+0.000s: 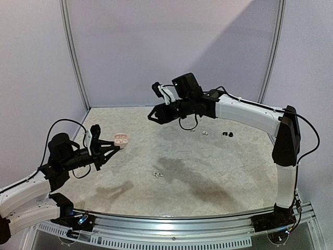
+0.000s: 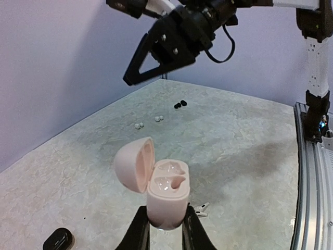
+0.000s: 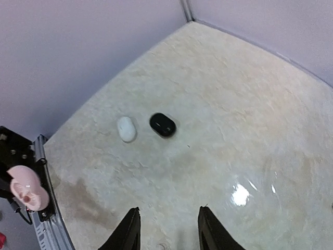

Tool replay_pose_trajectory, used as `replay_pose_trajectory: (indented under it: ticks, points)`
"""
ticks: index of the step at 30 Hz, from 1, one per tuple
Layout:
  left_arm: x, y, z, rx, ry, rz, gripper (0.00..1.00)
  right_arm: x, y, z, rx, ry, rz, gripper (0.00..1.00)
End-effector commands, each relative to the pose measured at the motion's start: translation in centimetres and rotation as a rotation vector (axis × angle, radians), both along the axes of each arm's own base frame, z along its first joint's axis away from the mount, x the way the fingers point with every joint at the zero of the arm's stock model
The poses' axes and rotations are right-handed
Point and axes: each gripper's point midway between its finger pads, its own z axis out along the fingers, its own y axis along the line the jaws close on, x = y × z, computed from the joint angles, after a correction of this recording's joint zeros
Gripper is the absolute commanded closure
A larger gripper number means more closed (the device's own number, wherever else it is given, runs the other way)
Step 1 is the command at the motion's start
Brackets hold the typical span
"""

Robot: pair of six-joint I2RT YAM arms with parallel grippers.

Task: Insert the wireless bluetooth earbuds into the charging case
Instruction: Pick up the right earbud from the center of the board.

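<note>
My left gripper (image 2: 165,217) is shut on the base of a pink charging case (image 2: 167,194) and holds it upright above the table, lid hinged open to the left, two glossy wells showing. The top view shows that gripper (image 1: 115,147) and case (image 1: 120,139) at the left. A white stemmed earbud pair (image 2: 202,209) lies on the table just beyond it, also in the top view (image 1: 157,174). A small white bud pair (image 1: 204,133) and a black pair (image 1: 227,134) lie far right. My right gripper (image 3: 169,229) is open, empty and raised high over the far middle (image 1: 152,116).
A white case (image 3: 126,129) and a black case (image 3: 162,125) lie side by side on the table, closed. The black case also shows at the left wrist view's bottom left (image 2: 57,240). Lavender walls enclose the table; a metal rail (image 1: 171,229) runs along the near edge.
</note>
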Motion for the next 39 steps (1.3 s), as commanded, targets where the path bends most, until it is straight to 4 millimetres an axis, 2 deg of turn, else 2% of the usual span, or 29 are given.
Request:
replay_pose_trajectory:
  ticks: [1,4,7,12,15,23,30,39]
  points:
    - [-0.2,-0.1,0.2,-0.015,-0.026,-0.002,1.00,-0.1,-3.2,-8.1,-0.308,0.079,-0.049,0.66]
    - [-0.3,0.0,0.2,-0.011,-0.043,-0.003,1.00,-1.1,-3.4,-12.4,-0.396,0.141,0.011,0.76]
    - [-0.5,0.0,0.2,-0.007,-0.054,-0.005,1.00,-2.6,-3.1,-16.0,-0.457,0.186,0.068,0.80]
    - [-0.6,0.0,0.2,-0.005,-0.062,-0.013,1.00,-4.6,-2.3,-19.8,-0.526,0.193,0.164,0.81]
    - [-0.7,0.0,0.2,-0.003,-0.069,-0.014,1.00,-5.3,-2.3,-21.1,-0.530,0.222,0.188,0.81]
    - [-0.7,0.0,0.1,0.000,-0.071,-0.012,1.00,-7.9,-2.2,-22.7,-0.521,0.267,0.273,0.76]
    - [-0.7,0.0,0.0,0.002,-0.071,-0.014,1.00,-8.0,-2.7,-23.2,-0.542,0.264,0.266,0.80]
    - [-0.7,0.0,-0.1,0.007,-0.074,-0.016,1.00,-9.9,-3.0,-23.5,-0.553,0.288,0.300,0.79]
